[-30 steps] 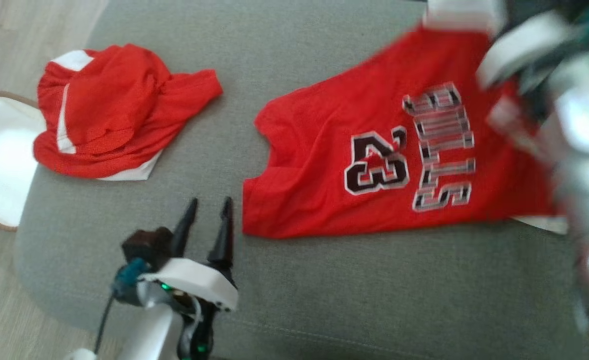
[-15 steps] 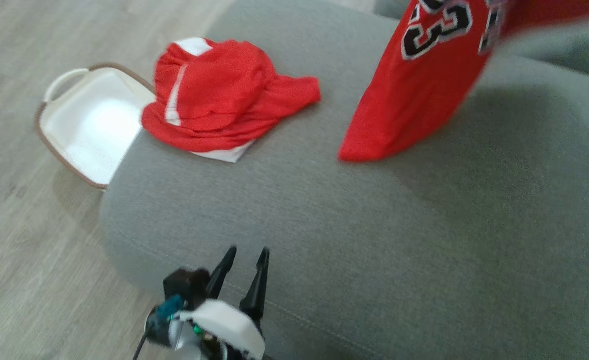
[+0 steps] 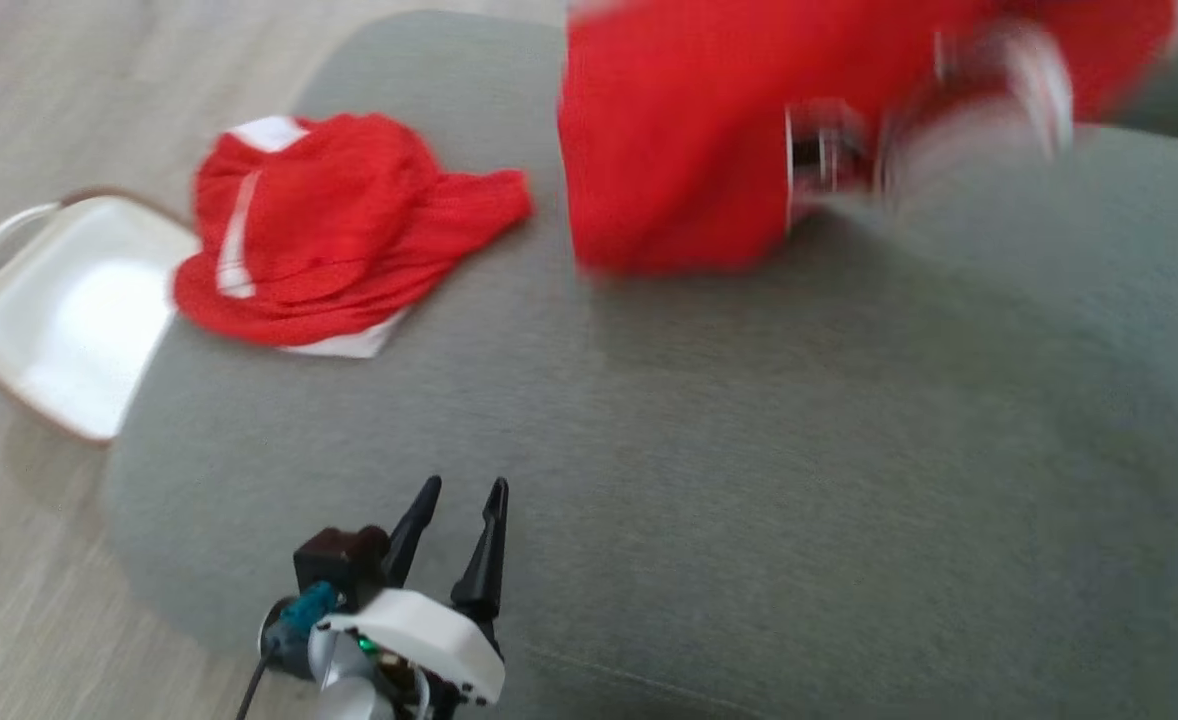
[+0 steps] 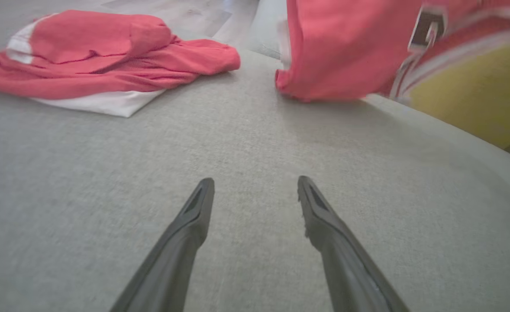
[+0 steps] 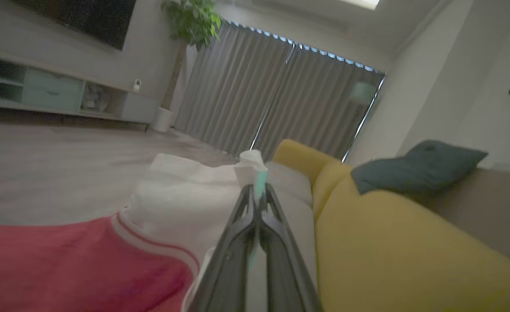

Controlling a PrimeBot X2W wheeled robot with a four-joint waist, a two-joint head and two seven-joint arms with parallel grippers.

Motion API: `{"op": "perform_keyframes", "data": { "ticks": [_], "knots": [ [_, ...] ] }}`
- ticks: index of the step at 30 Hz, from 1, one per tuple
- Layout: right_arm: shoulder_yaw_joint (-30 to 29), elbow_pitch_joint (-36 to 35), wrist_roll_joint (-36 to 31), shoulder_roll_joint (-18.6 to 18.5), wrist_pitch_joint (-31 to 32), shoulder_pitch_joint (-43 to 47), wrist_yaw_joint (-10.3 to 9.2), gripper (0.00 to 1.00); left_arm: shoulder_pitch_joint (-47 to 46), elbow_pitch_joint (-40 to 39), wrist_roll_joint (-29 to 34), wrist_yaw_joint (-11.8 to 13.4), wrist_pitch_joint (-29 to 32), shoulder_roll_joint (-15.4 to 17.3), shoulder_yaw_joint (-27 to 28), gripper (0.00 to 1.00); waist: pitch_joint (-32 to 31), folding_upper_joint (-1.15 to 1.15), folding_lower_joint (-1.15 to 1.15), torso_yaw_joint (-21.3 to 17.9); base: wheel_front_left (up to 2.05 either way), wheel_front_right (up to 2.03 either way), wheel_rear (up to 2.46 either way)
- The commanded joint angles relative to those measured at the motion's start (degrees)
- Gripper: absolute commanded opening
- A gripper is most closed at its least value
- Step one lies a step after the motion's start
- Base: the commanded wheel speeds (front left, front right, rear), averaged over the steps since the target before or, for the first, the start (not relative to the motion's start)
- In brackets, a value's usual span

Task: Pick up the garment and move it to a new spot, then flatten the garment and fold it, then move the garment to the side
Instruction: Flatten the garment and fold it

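Note:
The garment (image 3: 669,150) is a red jersey with white trim, blurred, hanging at the top of the head view with its lower edge near the grey cushion (image 3: 749,450). In the right wrist view my right gripper (image 5: 255,190) is shut on a white fold of the garment (image 5: 64,264), whose red body trails to the lower left. My left gripper (image 3: 464,490) stands open over the cushion's near edge, nothing between its fingers. In the left wrist view the left gripper (image 4: 256,182) points at bare cushion, with the garment (image 4: 341,52) hanging ahead to the right.
A second red and white piece of clothing (image 3: 339,230) lies crumpled at the cushion's far left. A white basket (image 3: 59,310) sits on the wooden floor beside it. A yellow sofa (image 5: 389,242) with a dark pillow (image 5: 415,167) lies to the right.
The jersey lay spread on the cushion a second ago; now it hangs lifted. The head camera has shifted. My left gripper stays open.

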Motion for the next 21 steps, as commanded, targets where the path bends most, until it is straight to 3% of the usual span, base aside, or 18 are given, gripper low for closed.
{"op": "perform_keyframes", "data": {
  "ticks": [1, 6, 9, 16, 21],
  "knots": [
    [-0.37, -3.58, 1.95, 0.33, -0.29, 4.62, 0.37, 0.0, -2.94, -1.86, 0.61, -0.18, -0.34, 0.11, 2.25, 1.0, 2.33, 0.0, 0.0, -4.43, 0.0, 0.0, 0.0],
    [-6.07, -8.87, 6.1, -0.24, -0.29, 23.38, 0.37, 0.0, -3.82, -1.42, 1.74, -0.94, -0.34, 0.11, 3.44, 1.0, 3.93, 0.0, 0.0, -8.7, 0.0, 0.0, 0.0],
    [-9.21, -11.16, 6.04, 1.34, -0.3, 31.16, 0.37, 0.0, -4.57, -1.21, 2.38, -1.25, -0.34, 0.11, 4.3, 1.0, 4.37, 0.0, 0.0, -10.59, 0.0, 0.0, 0.0],
    [-12.55, -20.08, 1.95, 5.19, -0.3, 41.93, 0.37, 0.0, -6.56, -1.18, 3.24, -1.79, -0.34, 0.11, 5.74, 1.0, 4.16, 0.0, 0.0, -13.99, 0.0, 0.0, 0.0],
    [-12.29, -24.49, -1.45, 5.76, -0.3, 47.35, 0.37, 0.0, -7.29, -1.37, 3.31, -1.68, -0.34, 0.11, 6.61, 1.0, 3.6, 0.0, 0.0, -16.05, 0.0, 0.0, 0.0]
  ]
}}
